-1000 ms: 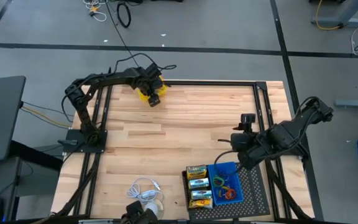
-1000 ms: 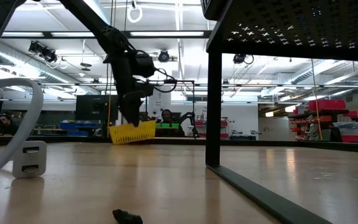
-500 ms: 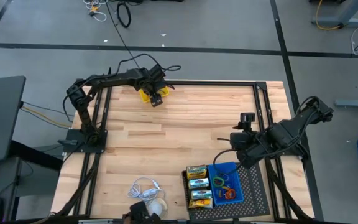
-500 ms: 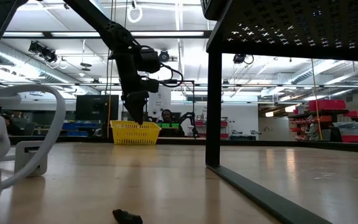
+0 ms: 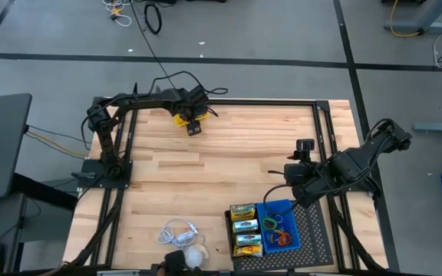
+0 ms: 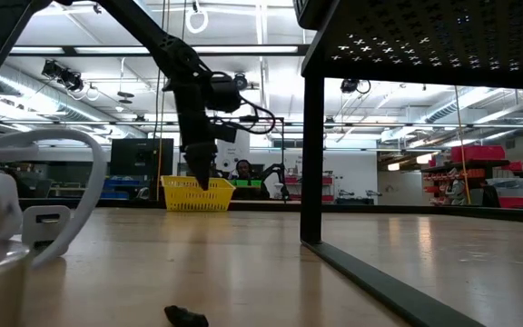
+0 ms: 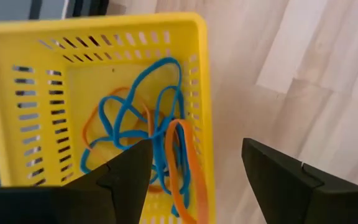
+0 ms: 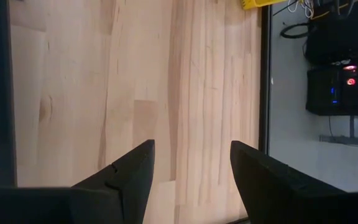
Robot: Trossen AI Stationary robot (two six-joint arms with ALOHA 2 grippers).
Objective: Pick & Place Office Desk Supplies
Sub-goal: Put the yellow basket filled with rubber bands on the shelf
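Where the left gripper (image 7: 194, 171) hangs with its jaws apart, one finger stands inside the yellow basket (image 7: 8, 93) and the other outside it, so the slotted side wall lies between them, seemingly unclamped.

Item, basket: yellow, slotted, sitting flat on the wooden table (image 5: 229, 165) at the far edge near the left corner. Contents: a tangle of blue bands (image 7: 138, 118) and orange bands (image 7: 179, 165), loose on the basket floor.

Item, left gripper in the high view (image 5: 192, 126): at the basket's inner side, arm stretched along the far table edge. In the low view (image 6: 202, 177) it points down at a slant into the basket (image 6: 193, 193).

Item, right gripper (image 8: 191, 168): jaws apart, holding nothing, waiting over bare wood beside the black perforated tray (image 5: 317, 230) at the near right.

Item, tray contents: four small boxes (image 5: 245, 228) in a row, two mostly yellow and two white-and-blue; beside them a blue bin (image 5: 271, 208) holding more coloured loops (image 5: 280, 232).

Item, unrelated: a white cable and adapter (image 5: 179, 234) at the near edge; a small dark object (image 6: 185, 316) on the table close to the low camera, kind not discernible.

Risks, as judged:
- The inner finger is close to the bands; lifting away could snag a loop and drag it over the rim.
- The basket looks light; a finger brushing the wall may tip or slide it toward the table edge.
- Tangled bands may come out as a clump if one is gripped.
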